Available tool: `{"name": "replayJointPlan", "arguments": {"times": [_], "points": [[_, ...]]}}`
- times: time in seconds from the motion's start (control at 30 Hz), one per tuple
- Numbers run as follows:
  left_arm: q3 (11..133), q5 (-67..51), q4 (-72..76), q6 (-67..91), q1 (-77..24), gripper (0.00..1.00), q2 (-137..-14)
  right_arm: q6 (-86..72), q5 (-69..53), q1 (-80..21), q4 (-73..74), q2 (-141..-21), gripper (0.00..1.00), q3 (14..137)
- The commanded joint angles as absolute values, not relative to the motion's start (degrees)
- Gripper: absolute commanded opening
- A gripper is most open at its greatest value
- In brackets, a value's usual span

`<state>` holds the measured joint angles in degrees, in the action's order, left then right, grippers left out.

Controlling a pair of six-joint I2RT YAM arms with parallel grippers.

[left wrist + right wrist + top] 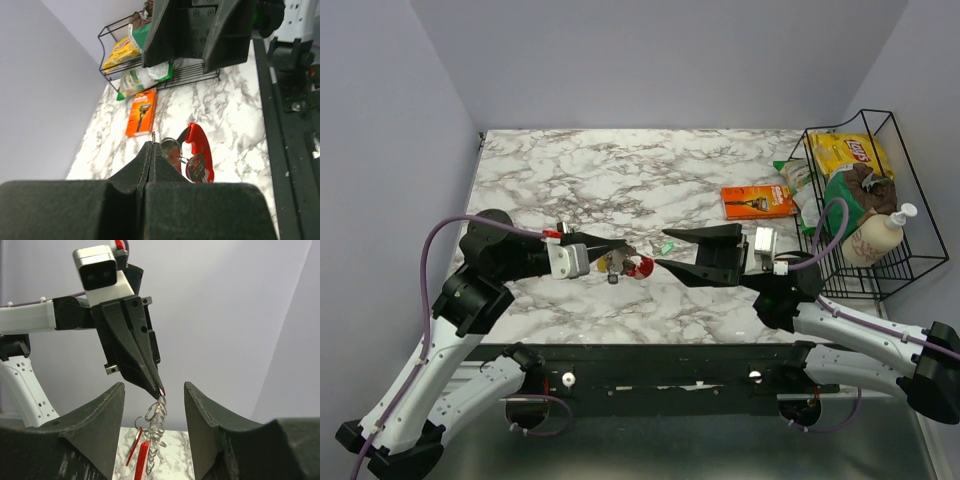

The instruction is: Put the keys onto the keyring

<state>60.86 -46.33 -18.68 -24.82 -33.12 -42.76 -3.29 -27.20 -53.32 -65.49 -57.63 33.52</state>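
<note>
Left gripper fingers are pressing together, pinching the keyring at their very tips. The keys are hanging just below the tips. Right gripper fingers are standing spread, flanking the ring without touching it. Yellow bag, well behind the right fingers, is showing "Lay's".

This looks like a robotics lab test cell. A marble-patterned table has plain pale walls behind and beside it, a black mounting rail along its near edge, and a wire basket of groceries on its right side.
</note>
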Motion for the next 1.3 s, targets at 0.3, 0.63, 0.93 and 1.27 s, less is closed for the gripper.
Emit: {"name": "replayJointPlan", "arguments": {"times": [0.3,0.63,0.93,1.27], "points": [[52.0,-45.4,-17.4,-49.6,-33.0,0.00,-33.1,1.0,-26.5,-53.7,-62.5,-59.2,0.60,34.5],[46.8,-46.8,-12.0,-56.2,-33.0,0.00,-28.7,1.8,-27.1,-53.6,-61.9,-61.2,0.60,35.4],[50.4,-43.5,-15.4,-41.0,-33.0,0.00,-32.8,0.8,-18.0,-53.0,-54.3,-61.3,0.68,37.2],[47.7,-37.3,-9.5,-18.1,-33.0,0.00,-36.6,-5.5,-3.1,-48.8,-36.5,-65.4,1.00,42.4]]}}
